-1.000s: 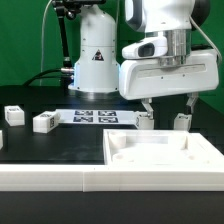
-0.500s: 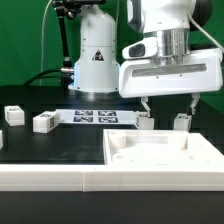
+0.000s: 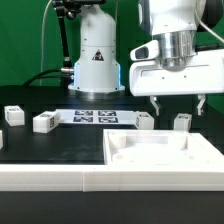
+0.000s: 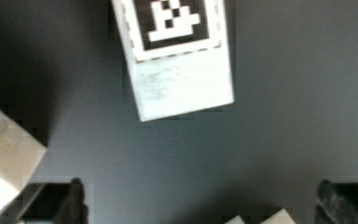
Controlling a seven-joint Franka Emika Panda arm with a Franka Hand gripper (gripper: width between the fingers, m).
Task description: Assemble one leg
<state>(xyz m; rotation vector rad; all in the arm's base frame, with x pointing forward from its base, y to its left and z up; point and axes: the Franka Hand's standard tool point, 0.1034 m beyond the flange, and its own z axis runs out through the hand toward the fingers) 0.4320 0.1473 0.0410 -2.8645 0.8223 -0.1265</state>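
Observation:
Several small white legs with square markers lie on the black table: two near the gripper [image 3: 146, 122] [image 3: 181, 121] and two at the exterior view's left [image 3: 43, 122] [image 3: 12, 114]. My gripper [image 3: 180, 108] hangs open and empty just above and in front of the two near legs, its fingers [image 3: 156, 105] spread wide. In the wrist view one leg [image 4: 172, 65] lies on the dark table well ahead of the open gripper [image 4: 202, 205], with its marker at the far end. Part of a second leg [image 4: 7, 150] shows at the side. Neither leg is between the fingertips.
The large flat white panel with raised rim [image 3: 160, 165] lies at the front; its corner shows in the wrist view [image 4: 274, 217]. The marker board [image 3: 95, 117] lies behind the legs. The robot's white base [image 3: 95, 55] stands at the back.
The gripper has moved toward the exterior view's right. It stays open and empty. The legs have not moved.

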